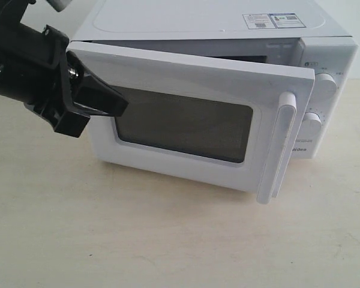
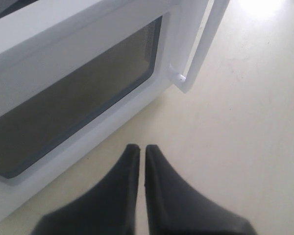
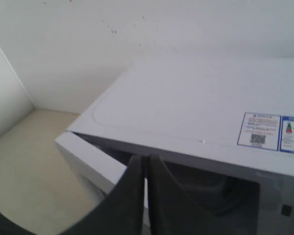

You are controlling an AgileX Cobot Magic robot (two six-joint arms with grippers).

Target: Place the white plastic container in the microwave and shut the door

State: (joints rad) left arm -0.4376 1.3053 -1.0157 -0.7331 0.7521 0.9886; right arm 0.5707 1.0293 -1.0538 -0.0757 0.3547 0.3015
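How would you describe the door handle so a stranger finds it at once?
Find the white microwave on the table. Its dark-windowed door stands ajar. The handle is the upright white bar at the door's free edge, long and straight, unlike the round knobs beside it.

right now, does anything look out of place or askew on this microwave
Only the door stands out: it hangs ajar, angled off the microwave with a gap on the handle side. No spill or damage shows.
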